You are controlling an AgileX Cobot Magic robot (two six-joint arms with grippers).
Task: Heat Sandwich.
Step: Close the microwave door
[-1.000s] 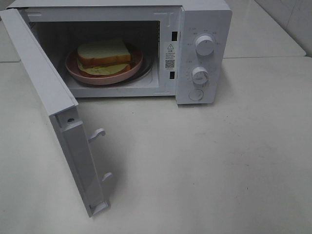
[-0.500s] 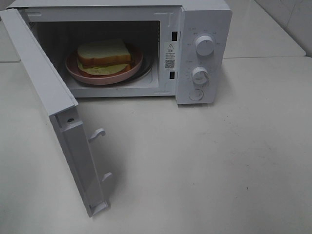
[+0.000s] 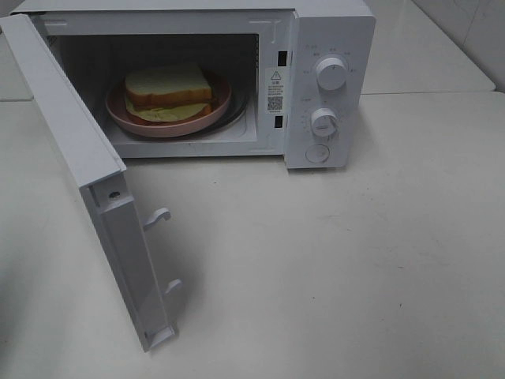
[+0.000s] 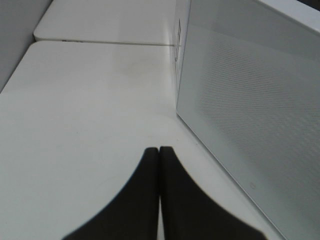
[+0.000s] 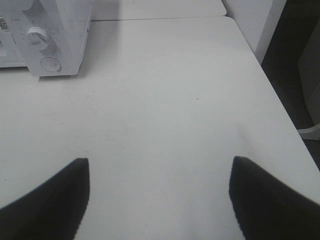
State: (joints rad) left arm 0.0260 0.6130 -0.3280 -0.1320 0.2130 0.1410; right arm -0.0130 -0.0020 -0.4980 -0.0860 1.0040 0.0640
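Inside, the sandwich (image 3: 168, 88) sits on a round pink plate (image 3: 150, 126) in the cavity of a white microwave (image 3: 331, 31), whose door (image 3: 71, 150) stands wide open over the pale table (image 3: 355, 260). Low beside the door's outer face, the left gripper (image 4: 159, 150) is pinched fully closed, its black fingers touching, gripping nothing. The right gripper (image 5: 160, 161) hovers above the tabletop, jaws spread wide and empty, facing the microwave's dials (image 5: 37, 37).

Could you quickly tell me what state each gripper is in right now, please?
Left gripper: closed, holding nothing.
Right gripper: open, holding nothing.
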